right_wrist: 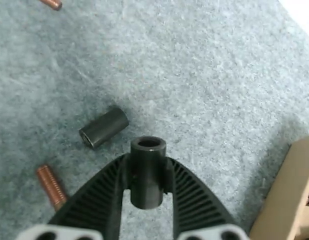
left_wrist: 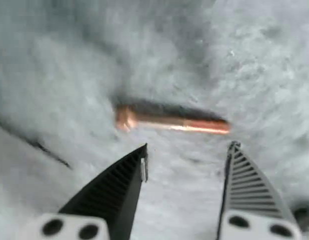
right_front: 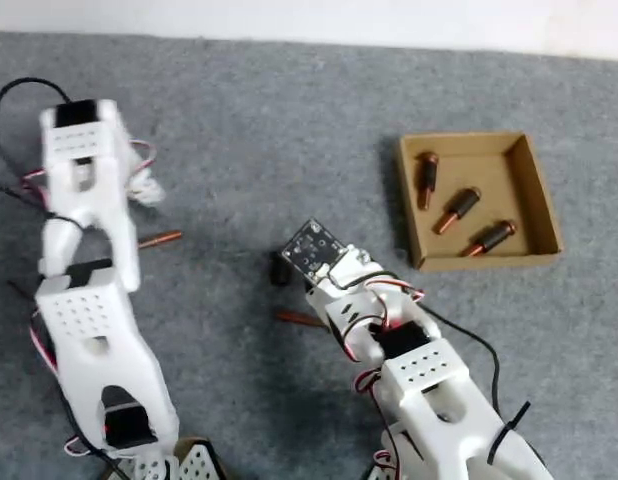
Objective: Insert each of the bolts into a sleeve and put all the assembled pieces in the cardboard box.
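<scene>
Bright, even light, soft short shadows

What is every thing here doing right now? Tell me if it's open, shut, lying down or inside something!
left gripper: open, over a bolt
bolt: lying flat, no sleeve on it
right gripper: shut on the held sleeve
held sleeve: upright, no bolt in it
loose sleeve: lying on its side
second bolt: lying flat, loose
cardboard box: open on top
assembled pieces: three, lying inside the box
</scene>
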Controlling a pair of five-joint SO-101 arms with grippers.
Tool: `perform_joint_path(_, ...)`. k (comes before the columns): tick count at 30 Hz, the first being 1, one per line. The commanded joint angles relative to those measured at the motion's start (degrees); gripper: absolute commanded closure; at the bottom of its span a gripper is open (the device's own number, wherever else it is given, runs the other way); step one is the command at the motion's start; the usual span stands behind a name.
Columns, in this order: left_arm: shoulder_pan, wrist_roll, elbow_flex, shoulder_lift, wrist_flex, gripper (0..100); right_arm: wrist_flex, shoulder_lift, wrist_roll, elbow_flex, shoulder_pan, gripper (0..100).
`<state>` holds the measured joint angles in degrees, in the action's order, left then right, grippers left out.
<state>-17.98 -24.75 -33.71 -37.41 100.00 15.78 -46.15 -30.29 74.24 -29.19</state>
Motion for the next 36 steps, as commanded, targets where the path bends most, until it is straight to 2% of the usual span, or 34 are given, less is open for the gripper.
perform_joint_path(1,3.74,-21.8,3.82,0.66,0.88,76,-1.54,-1.63,0.44,-0.31,0.75,99.4)
perform_joint_path(8,1.63,-34.37,3.56,0.57,0.79,76,-1.54,-1.63,0.44,-0.31,0.84,99.4)
perform_joint_path(17,-1.71,-44.92,4.0,0.48,-0.97,76,-1.54,-1.63,0.26,-0.31,0.84,99.4)
perform_joint_path(21,-2.24,-45.19,4.0,0.48,-4.48,76,-1.54,-1.63,0.26,-0.31,0.84,99.4)
perform_joint_path(26,-2.24,-45.54,5.41,-0.31,-4.92,76,-1.54,-1.63,0.26,-0.31,0.84,99.4)
perform_joint_path(36,-3.3,-45.54,4.44,-11.65,-12.84,76,-1.54,-1.63,0.26,-0.31,0.84,99.4)
